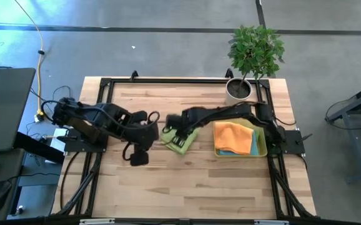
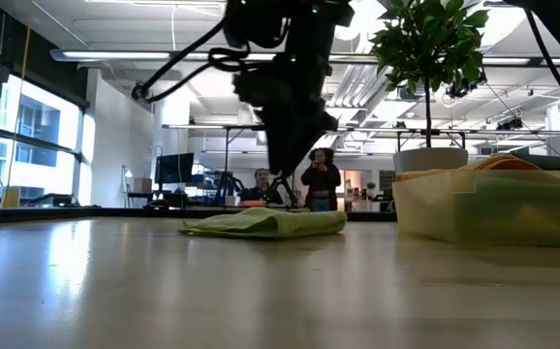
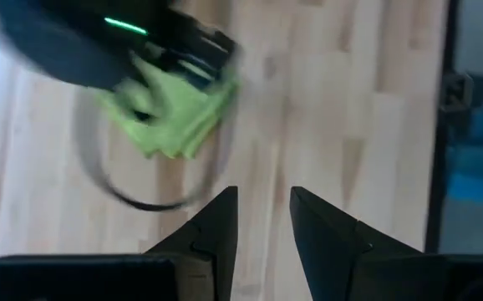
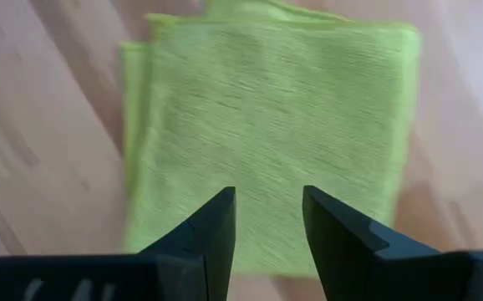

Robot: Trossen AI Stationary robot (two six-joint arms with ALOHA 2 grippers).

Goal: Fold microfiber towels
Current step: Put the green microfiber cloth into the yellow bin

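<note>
The wooden table point(image 1: 187, 181) is set on a grey concrete floor point(image 1: 168, 50), which is crossed by a dark seam beyond the table's far edge. A potted plant point(image 1: 253, 53) is placed at the table's far right corner. Left of the table, a dark desk point(image 1: 2, 106) is seen, and a yellow cable point(image 1: 38, 59) is laid between them. Beyond the table, tall windows point(image 2: 28, 145) are seen at the left, strip lights point(image 2: 135, 55) are hung from the ceiling, and two people point(image 2: 321, 179) are seen far off.
</note>
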